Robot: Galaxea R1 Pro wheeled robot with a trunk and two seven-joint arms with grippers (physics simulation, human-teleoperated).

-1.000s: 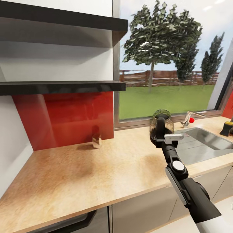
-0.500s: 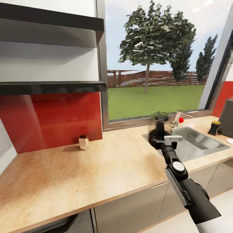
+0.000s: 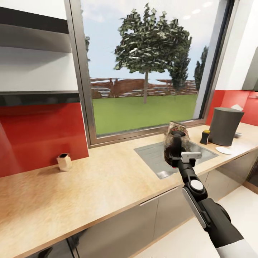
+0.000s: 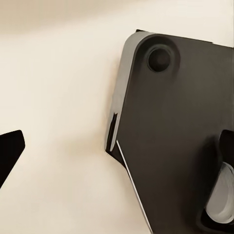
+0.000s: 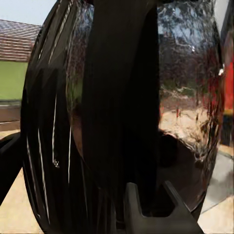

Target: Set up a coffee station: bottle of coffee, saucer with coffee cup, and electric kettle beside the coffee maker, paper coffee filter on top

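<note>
While the right gripper (image 3: 176, 154) is clamped on the black loop handle of the electric kettle (image 3: 175, 141), it holds that glass body aloft over the steel sink (image 3: 157, 157) in the kitchen countertop (image 3: 89, 186). Beyond the kettle to the gripper's right stand the coffee maker (image 3: 224, 125), the bottle of coffee (image 3: 205, 137) and the saucer (image 3: 223, 150). The left gripper is open.

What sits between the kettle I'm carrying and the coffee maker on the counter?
In the head view, the sink lies between the electric kettle held by the right gripper and the coffee maker, with the bottle of coffee beside the machine.
</note>
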